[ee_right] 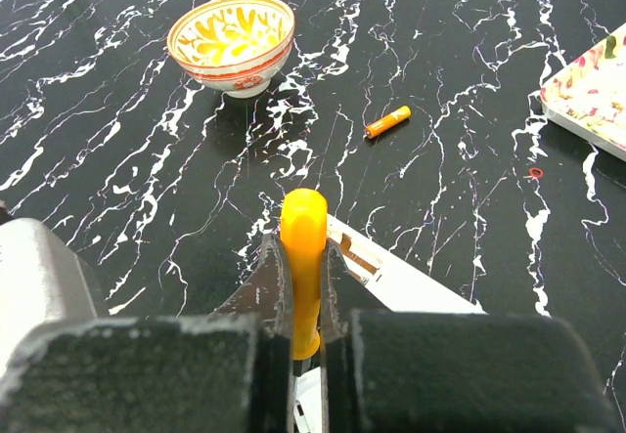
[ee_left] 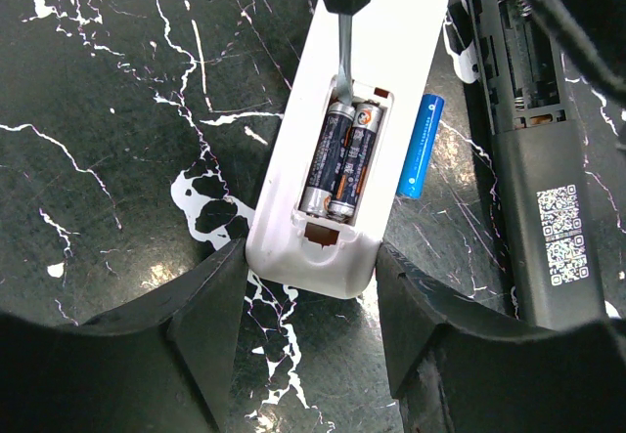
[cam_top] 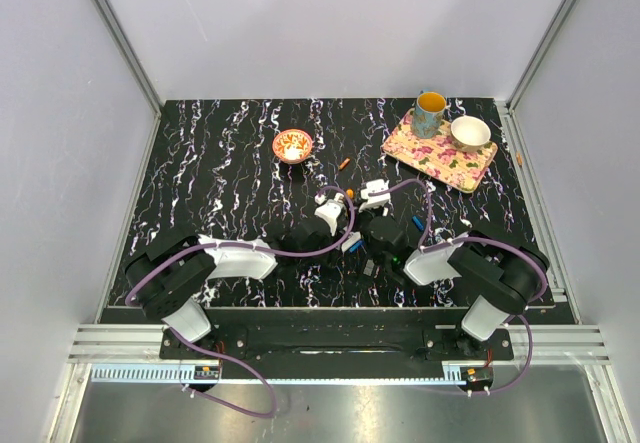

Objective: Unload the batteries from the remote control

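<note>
A white remote (ee_left: 333,130) lies face down with its battery bay uncovered. Two batteries (ee_left: 342,159), dark with orange ends, sit side by side in the bay. My left gripper (ee_left: 311,291) is shut on the remote's near end, one finger against each side. My right gripper (ee_right: 303,257) is shut on the yellow handle of a screwdriver (ee_right: 303,223). Its blade (ee_left: 344,47) reaches down into the far end of the bay, against the batteries. One orange battery (ee_right: 387,121) lies loose on the table beyond. A blue battery (ee_left: 421,147) rests beside the remote's right edge.
A black remote (ee_left: 543,189) with an empty open bay lies right of the white one. A patterned bowl (cam_top: 293,144) stands at the back centre. A floral tray (cam_top: 436,155) at the back right carries a cup (cam_top: 430,113) and a white bowl (cam_top: 470,133).
</note>
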